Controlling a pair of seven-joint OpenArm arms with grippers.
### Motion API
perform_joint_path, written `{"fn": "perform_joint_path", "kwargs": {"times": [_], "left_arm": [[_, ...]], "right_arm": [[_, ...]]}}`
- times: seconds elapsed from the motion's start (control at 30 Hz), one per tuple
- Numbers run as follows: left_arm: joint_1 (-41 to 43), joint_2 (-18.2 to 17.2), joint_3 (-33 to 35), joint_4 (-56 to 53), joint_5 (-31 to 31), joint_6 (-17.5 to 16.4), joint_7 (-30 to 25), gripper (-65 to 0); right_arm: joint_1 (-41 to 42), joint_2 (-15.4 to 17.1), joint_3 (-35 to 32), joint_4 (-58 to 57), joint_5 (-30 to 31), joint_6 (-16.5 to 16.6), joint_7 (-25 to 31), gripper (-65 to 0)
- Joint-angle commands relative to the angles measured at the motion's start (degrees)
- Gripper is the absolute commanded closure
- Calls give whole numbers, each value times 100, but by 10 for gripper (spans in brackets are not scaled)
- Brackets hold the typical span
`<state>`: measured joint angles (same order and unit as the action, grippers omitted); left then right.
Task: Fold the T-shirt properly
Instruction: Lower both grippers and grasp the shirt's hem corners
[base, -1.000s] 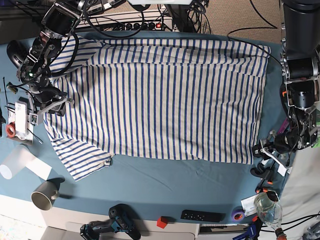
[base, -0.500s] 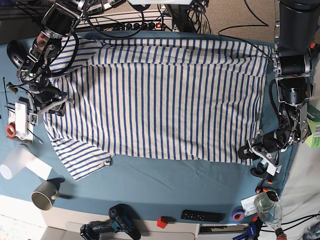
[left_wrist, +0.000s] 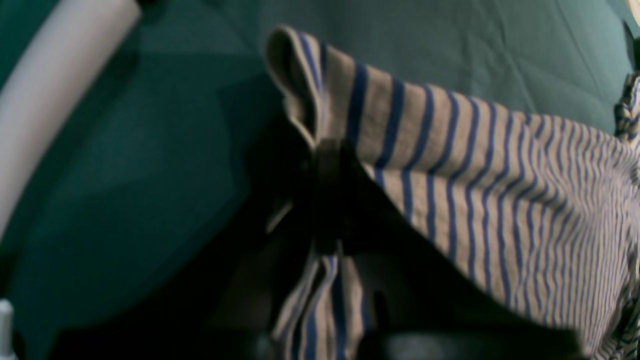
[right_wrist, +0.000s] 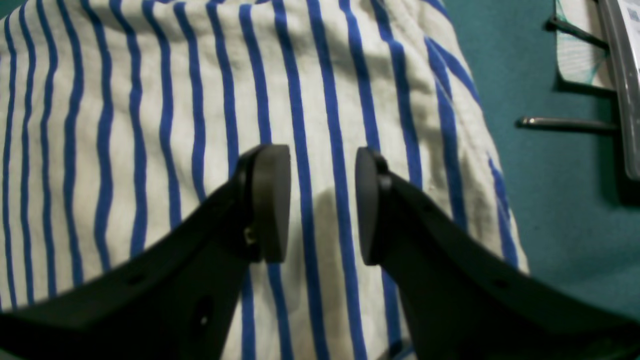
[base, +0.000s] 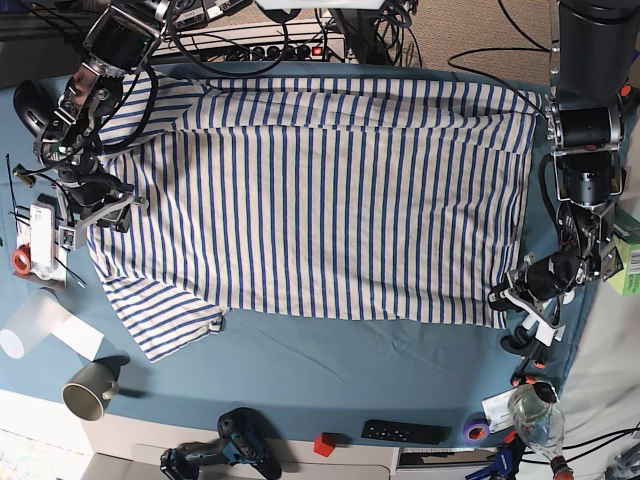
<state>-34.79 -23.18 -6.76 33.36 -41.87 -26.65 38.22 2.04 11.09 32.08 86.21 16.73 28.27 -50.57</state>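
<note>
The T-shirt (base: 330, 190), cream with thin blue stripes, lies spread flat across the blue table (base: 380, 370). At the shirt's lower right hem corner, my left gripper (base: 508, 297) is shut on the fabric. The left wrist view shows the dark jaws of this left gripper (left_wrist: 327, 150) pinching a raised fold of the T-shirt (left_wrist: 475, 175). My right gripper (base: 105, 212) hovers at the shirt's left edge by the sleeve. In the right wrist view that right gripper (right_wrist: 320, 200) stands open, its pads (right_wrist: 270, 200) well above the striped T-shirt (right_wrist: 150, 100), with nothing pinched.
Along the front edge are a grey mug (base: 88, 388), a cordless drill (base: 225, 455), a red block (base: 324, 444), a black remote (base: 405, 432), a purple tape roll (base: 476, 430) and a clear bottle (base: 533, 415). Small tools lie at the left edge (base: 35, 240).
My left gripper moved inward from beside the table edge to the shirt's lower right hem corner and shut on it. The right arm has stayed put.
</note>
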Motion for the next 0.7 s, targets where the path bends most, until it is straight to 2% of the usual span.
{"fn": "perform_joint_path", "kwargs": {"times": [0.0,0.17,0.3,0.47,0.57,0.67], "left_arm": [[-140,-66,0,55,-13,-44,-24,0],[-140,-66,0,55,-9,-44,-20,0],[-140,-66,0,55,-9,-44,-17,0],[-140,-68,0,55,87,-44,33,0],[-129,-114,0,55,138,-42,35,0],[-125,-179,0,55,136,-46,39,0]], "right_arm": [[83,83,11,98,81,13,129,-219],[87,85,11,98,33,11,240,-219],[219,125,17,98,-367,-52,516,-220],[708,317,15,13,-835,-243,511,-220],[1147,531,15,-640,-887,-245,575,-220],[1703,807,15,-1768,-885,-247,793,-230]]}}
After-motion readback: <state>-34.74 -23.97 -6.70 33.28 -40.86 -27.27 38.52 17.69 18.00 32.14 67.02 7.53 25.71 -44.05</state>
